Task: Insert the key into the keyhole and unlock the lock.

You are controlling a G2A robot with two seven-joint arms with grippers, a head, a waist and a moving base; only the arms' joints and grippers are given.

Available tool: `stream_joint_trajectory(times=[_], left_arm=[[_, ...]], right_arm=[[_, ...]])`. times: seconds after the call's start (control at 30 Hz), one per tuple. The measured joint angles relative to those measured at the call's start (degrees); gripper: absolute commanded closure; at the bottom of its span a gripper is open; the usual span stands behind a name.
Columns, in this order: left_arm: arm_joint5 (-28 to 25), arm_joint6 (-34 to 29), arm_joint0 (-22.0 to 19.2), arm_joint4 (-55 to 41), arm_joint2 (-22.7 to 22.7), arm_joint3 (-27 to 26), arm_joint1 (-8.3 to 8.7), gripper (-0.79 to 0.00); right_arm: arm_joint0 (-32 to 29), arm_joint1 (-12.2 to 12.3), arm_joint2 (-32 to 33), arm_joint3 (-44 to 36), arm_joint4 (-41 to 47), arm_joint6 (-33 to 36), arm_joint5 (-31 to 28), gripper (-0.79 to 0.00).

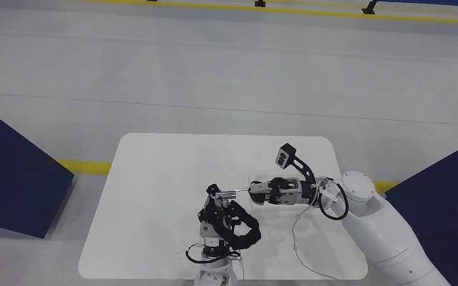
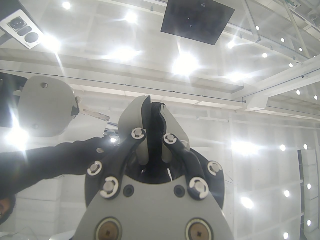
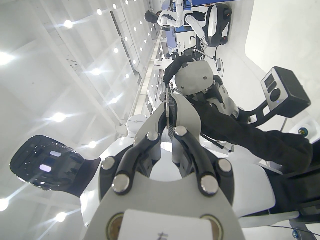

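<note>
White rounded surface (image 1: 143, 214) is sitting on a grey hall floor (image 1: 215, 71) with blue panels (image 1: 28, 186) flanking it. Left pincer (image 2: 152, 107) is standing over the near middle of the surface, pointing up, pressed together on the black lock (image 1: 212, 190), which is sticking out past the fingertips; right pincer (image 3: 168, 107) is lying low and level on the robot's right side, aimed across at the left one, pinching the key (image 2: 96, 114) by its head with the blade jutting forward; key's long axis is running roughly level along the line between the two pincers, blade aimed at the lock; in the right wrist view the round silver keyhole (image 3: 163, 97) is sitting right off the blade tip, looking close to in line; in the left wrist view the tip is showing just beside the left fingers (image 2: 130, 118), apart from them; I'm not able to tell whether the tip is entering yet, and I'm reading it as at the mouth, insertion not yet done; right arm is carrying the key, so I'm expecting the advance to be its job, straight along the blade axis, left arm just bracing; left arm is folded upright near the front edge, wrist turned to the ceiling; right arm is stretched forearm-low over the surface; risk I'm seeing is a small tilt making the tip ride on the lock face.
</note>
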Motion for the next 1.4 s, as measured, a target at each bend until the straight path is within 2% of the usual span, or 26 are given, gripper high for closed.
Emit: stream_joint_trajectory(times=[0.87, 1.4], left_arm=[[0.00, 0.00, 0.00, 0.00, 0.00, 0.00, 0.00, 0.000], [0.00, 0.00, 0.00, 0.00, 0.00, 0.00, 0.00, 0.000]], right_arm=[[-5.25, 0.10, 4.98, -4.84, -2.09, -1.56, 1.92, 0.000], [-5.41, -0.58, 5.20, -4.62, -2.06, -1.40, 3.12, 0.000]])
